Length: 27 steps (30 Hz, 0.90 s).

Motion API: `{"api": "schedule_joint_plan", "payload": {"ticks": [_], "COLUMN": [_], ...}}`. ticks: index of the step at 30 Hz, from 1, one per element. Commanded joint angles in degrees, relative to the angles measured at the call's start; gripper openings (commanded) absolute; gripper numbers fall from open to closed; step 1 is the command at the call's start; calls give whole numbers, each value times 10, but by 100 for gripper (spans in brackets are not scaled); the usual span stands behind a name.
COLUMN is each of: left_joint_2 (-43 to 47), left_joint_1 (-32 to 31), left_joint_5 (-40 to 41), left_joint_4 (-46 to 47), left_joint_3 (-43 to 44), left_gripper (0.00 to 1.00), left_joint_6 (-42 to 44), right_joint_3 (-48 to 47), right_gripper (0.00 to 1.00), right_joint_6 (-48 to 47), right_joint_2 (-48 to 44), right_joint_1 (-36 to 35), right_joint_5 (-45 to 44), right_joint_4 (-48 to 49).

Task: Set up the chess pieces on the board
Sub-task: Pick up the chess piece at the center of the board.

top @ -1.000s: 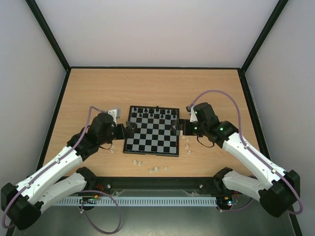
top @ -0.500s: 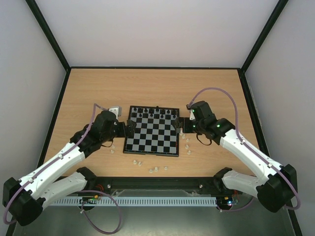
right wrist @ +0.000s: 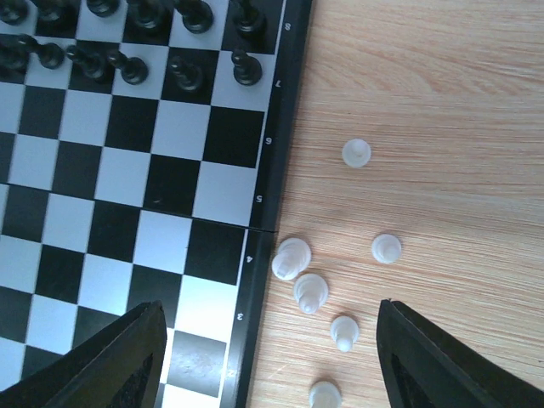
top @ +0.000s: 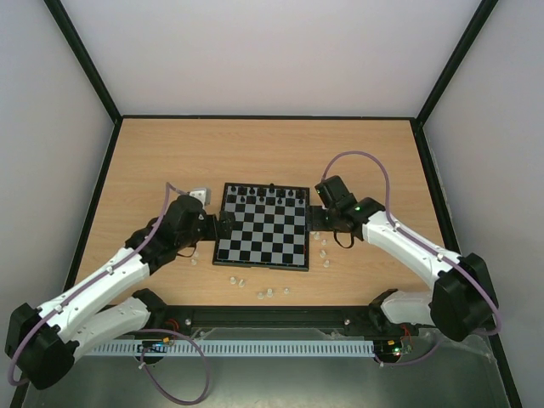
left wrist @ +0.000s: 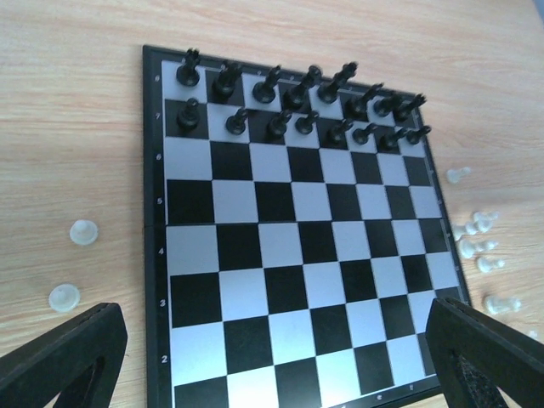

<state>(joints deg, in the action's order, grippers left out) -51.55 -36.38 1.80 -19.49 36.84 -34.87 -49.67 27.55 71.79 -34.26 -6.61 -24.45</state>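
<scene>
The board (top: 263, 236) lies mid-table. The black chess pieces (top: 265, 196) fill its two far rows; the other squares are bare. Whitish chess pieces (top: 322, 247) lie loose on the wood to its right, some more in front (top: 270, 293) and two on the left (top: 195, 256). My left gripper (top: 219, 223) hangs open over the board's left edge, its fingers (left wrist: 59, 357) spread wide above the near rows (left wrist: 280, 280). My right gripper (right wrist: 272, 365) is open over the board's right rim (right wrist: 265, 195). Several whitish pieces (right wrist: 311, 291) stand between its fingers (right wrist: 450, 365), none touched.
A black frame and pale walls enclose the wooden table (top: 255, 153). A lone whitish piece (right wrist: 356, 153) and another (right wrist: 386, 248) stand further right of the rim. Two round whitish pieces (left wrist: 83, 231) sit left of the board.
My right wrist has swung left and slightly away, bringing its gripper closer over the pieces by the board's right edge. The left arm has crept a little towards the board.
</scene>
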Motion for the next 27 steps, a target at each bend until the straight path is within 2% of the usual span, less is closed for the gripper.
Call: {"api": "schedule_joint_plan", "payload": {"ticks": [1, 6, 19, 27], "left_joint_2": [-17, -35, -43, -39], "left_joint_1": [-3, -3, -3, -3], "left_joint_5": [17, 34, 51, 67], "left_joint_4": [20, 33, 31, 35], "left_joint_3": [-15, -28, -32, -53], "left_gripper": [99, 99, 99, 99], "left_joint_6": [7, 8, 10, -6], "right_joint_3": [-17, -28, -45, -51], "right_gripper": [68, 54, 39, 33], "right_joint_6": [1, -2, -12, -15], "right_joint_2": [19, 60, 122, 156], "right_joint_1": [-4, -4, -7, -16], "right_joint_5": [-38, -36, -18, -23], "right_joint_4": [-32, -39, -34, -35]}}
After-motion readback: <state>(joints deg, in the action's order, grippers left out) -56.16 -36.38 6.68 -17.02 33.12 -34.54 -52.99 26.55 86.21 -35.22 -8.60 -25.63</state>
